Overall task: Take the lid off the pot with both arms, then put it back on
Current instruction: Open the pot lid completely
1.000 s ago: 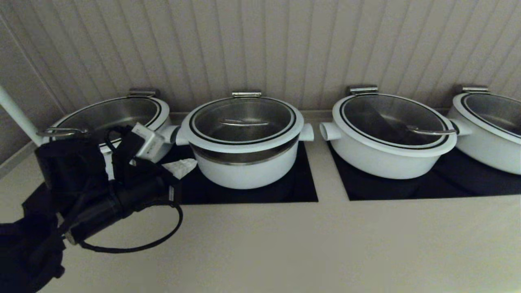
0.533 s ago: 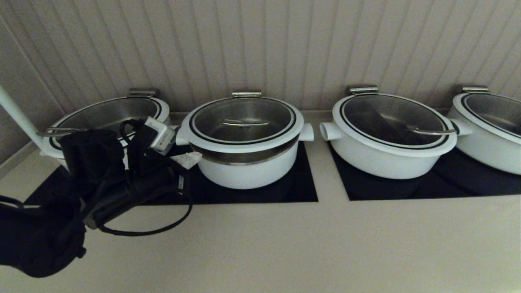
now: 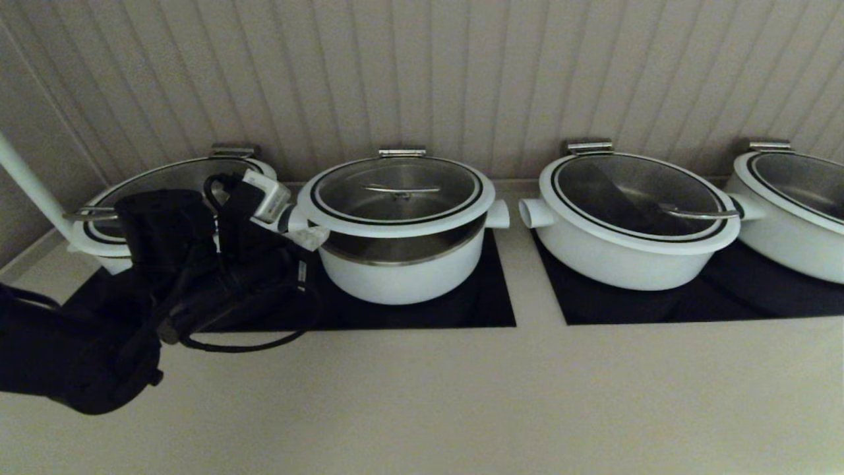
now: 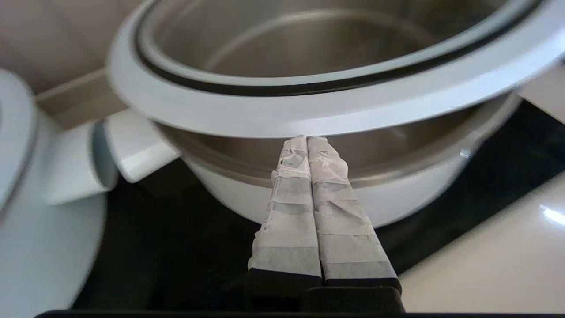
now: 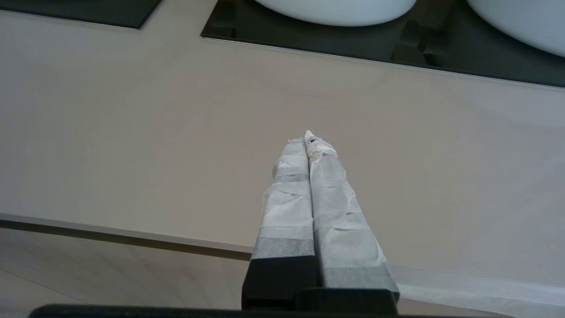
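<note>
The pot [image 3: 402, 274] stands second from the left on a black hob panel [image 3: 491, 297]. The lid [image 3: 395, 198], with its steel bar handle, sits raised at its front, showing a wide band of steel lining below its rim. My left gripper [image 3: 315, 237] is shut, empty, with its taped tips under the lid's left rim. In the left wrist view the left gripper [image 4: 307, 139] touches the underside of the white rim [image 4: 309, 110] above the pot wall [image 4: 397, 194]. My right gripper [image 5: 307, 137] is shut over the bare counter, out of the head view.
A wider lidded pot [image 3: 165, 185] stands close behind my left arm, its side stub [image 4: 75, 163] near the pot's stub [image 4: 137, 145]. Two more wide pots [image 3: 633, 218] [image 3: 791, 204] stand to the right. A white pole [image 3: 26, 185] leans at far left. The beige counter [image 3: 461, 396] stretches in front.
My left arm has moved forward and up to the pot. Its shut tips have gone under the lid's left rim, and the lid has risen at its front.
</note>
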